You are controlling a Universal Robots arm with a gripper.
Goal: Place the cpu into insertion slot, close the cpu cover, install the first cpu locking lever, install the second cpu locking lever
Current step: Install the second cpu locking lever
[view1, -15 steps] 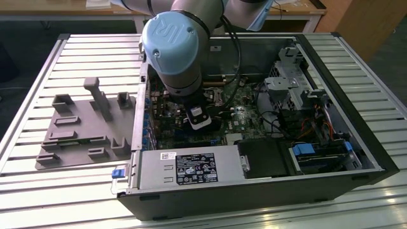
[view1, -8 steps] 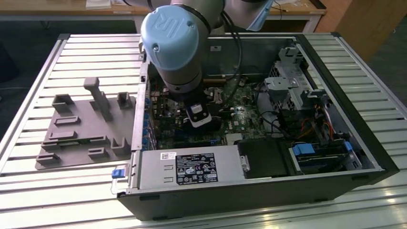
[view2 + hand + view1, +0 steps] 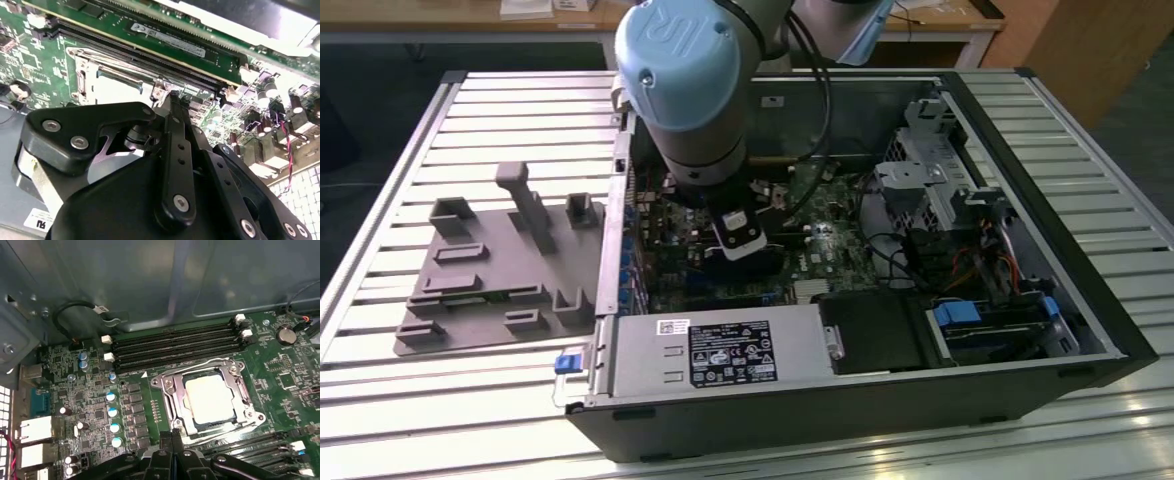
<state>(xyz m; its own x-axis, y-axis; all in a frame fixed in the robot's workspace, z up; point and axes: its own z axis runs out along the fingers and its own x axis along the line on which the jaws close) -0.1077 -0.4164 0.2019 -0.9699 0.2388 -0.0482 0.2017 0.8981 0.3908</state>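
The exterior view looks down from high and well back at the open computer case (image 3: 881, 300) on the surface (image 3: 400, 200); both wrist views sit close above the cpu (image 3: 209, 399) (image 3: 117, 91) inside that case

slatted metal table (image 3: 400, 200), wooden desk (image 3: 520, 20)

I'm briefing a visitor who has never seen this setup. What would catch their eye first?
The big pale-blue robot arm reaching down into the open computer case. Then, in the first wrist view, the pale chip sitting in its socket on the green circuit board, framed by the silvery cover, with the end effector beside it.
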